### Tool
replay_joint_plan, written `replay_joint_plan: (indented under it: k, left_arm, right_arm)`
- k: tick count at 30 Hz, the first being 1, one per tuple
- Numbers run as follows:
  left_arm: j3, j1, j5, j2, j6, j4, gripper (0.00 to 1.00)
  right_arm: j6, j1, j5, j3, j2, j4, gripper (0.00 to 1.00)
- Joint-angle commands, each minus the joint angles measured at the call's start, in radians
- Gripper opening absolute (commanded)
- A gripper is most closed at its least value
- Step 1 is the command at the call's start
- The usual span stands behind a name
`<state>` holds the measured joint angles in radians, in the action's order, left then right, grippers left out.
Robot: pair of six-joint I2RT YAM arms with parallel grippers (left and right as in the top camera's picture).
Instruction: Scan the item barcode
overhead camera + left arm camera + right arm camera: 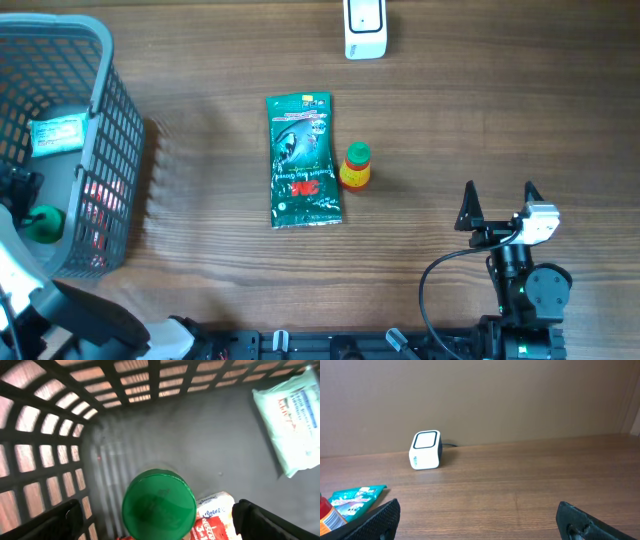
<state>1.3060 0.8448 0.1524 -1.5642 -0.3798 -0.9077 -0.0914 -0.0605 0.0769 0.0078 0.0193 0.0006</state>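
Note:
My left gripper (160,517) is open inside the grey basket (105,130), its black fingers (57,522) on either side of a green bottle cap (159,505) and not touching it. From above, that cap (42,224) shows at the basket's near end. A red and white sachet (216,522) lies beside it, and a pale wipes pack (292,420) lies farther in. The white barcode scanner (365,28) stands at the table's far edge and also shows ahead of my right gripper (480,520). That gripper (499,195) is open and empty over bare wood at the near right.
A green foil packet (303,160) lies flat mid-table. A small yellow and red bottle with a green cap (356,167) stands against its right side. The basket wall (45,445) closes in around my left gripper on the left and far sides.

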Motion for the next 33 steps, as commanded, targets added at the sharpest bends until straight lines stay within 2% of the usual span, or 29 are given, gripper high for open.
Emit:
replay_joint_plan:
  k: [1,12,18,23,26,30,33]
  left_arm:
    - [-0.011,0.005,-0.014,-0.066,-0.018,0.003,1.00]
    - [-0.013,0.005,-0.018,-0.169,-0.021,-0.039,1.00]
    - [-0.013,0.005,-0.113,-0.216,-0.021,-0.023,1.00]
    - [-0.013,0.005,-0.117,-0.257,-0.021,-0.024,1.00]
    - [-0.013,0.005,-0.110,-0.264,-0.021,-0.024,0.88]
    - [-0.013,0.005,-0.100,-0.263,-0.021,-0.024,0.77]
    - [-0.013,0.005,-0.090,-0.263,-0.020,-0.027,0.75]
  right_arm:
    - [0.010,-0.002,-0.014,-0.003,-0.005,0.002,1.00]
    - [0.011,-0.002,-0.014,-0.003,-0.005,0.002,1.00]
    - [0.011,-0.002,-0.014,-0.003,-0.005,0.002,1.00]
    - [0.011,-0.002,-0.014,-0.003,-0.005,0.002,1.00]
    - [0.011,-0.002,-0.014,-0.003,-0.005,0.002,1.00]
    - [0.011,-0.002,-0.014,-0.003,-0.005,0.002,1.00]
    - [0.011,-0.002,-0.014,-0.003,-0.005,0.002,1.00]
